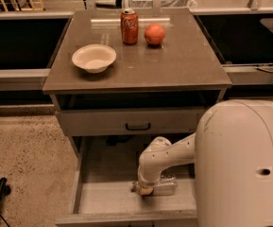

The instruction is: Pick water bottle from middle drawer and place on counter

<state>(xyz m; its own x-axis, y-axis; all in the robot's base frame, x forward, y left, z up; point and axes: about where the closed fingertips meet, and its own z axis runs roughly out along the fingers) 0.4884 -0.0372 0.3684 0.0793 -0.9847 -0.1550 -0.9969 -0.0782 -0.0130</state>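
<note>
The water bottle [166, 185] is lying on its side near the front of the open middle drawer [103, 197], its long axis running left to right and its left end sticking out past the gripper [142, 189], whose grip cannot be told. Bare floor is being left open to its left. Beyond, a handled drawer front [98, 122] is overhanging; on the counter [174, 65] a bowl [94, 57], soda can [129, 26] and orange fruit [154, 34] are sitting
</note>
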